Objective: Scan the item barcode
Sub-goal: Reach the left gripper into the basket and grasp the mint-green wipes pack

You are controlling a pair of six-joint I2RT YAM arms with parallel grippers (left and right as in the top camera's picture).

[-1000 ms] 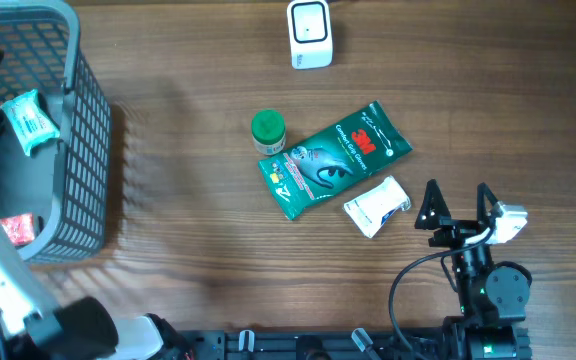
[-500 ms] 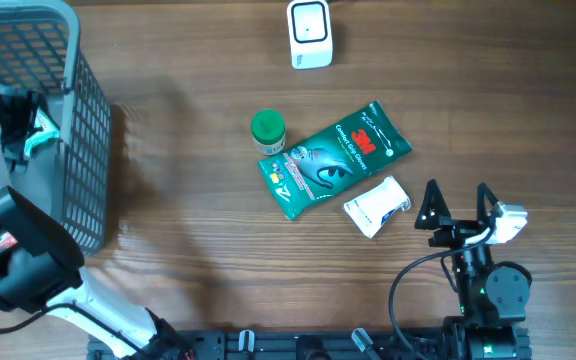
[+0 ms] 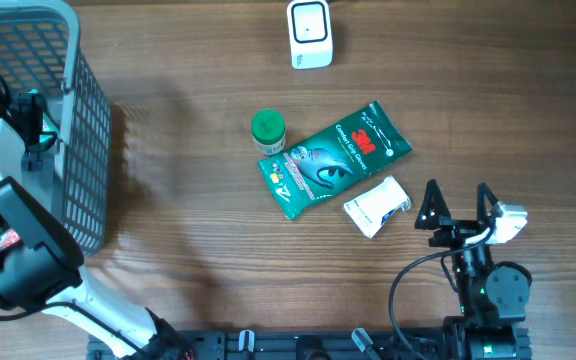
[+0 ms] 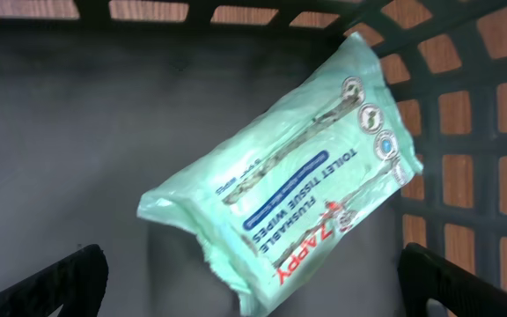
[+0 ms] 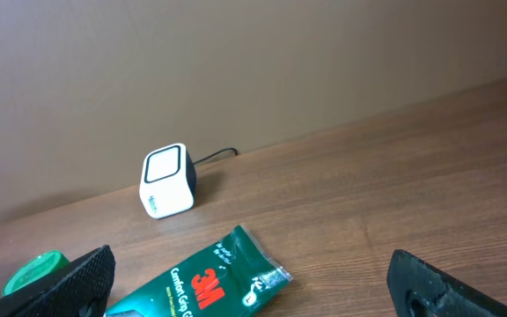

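Down in the grey basket (image 4: 60, 132) the wipes pack (image 4: 280, 167) looks light, squishy and slick, so I'd pinch across its middle; left gripper (image 4: 253, 269) and right gripper (image 3: 457, 190) both gape empty.

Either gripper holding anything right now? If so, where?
Nothing held. Left gripper open above the wipes pack in the basket; right gripper open and empty.

Even bright light; soft shadows; basket (image 4: 465, 132) interior dim, slightly blurred.
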